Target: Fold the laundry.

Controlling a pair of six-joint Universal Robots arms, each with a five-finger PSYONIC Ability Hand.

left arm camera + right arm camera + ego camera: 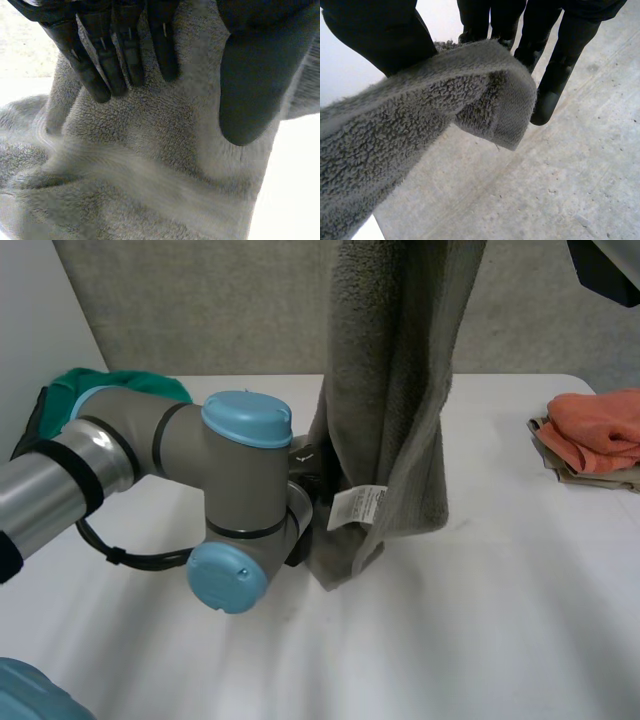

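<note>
Plainly holds the towel [400,390] up by a hemmed corner, pinched between the thumb and near-straight fingers of the right hand [375,35], high over the table [500,640], probably to let the cloth hang long and drop out its bunches. Hangs as a grey column down to the tabletop, seemingly touching it, with a white label [358,508] near the lower end. Rests the left hand [125,50], at the end of the low-slung left arm [180,450], against the hanging cloth: fingers fairly straight, thumb spread wide, closed on nothing as far as can be judged, likely feeling for a lower edge to spread. Well apart on the table: green cloth [130,383] at far left, orange cloth [600,430] at right, presumably awaiting other turns.
</note>
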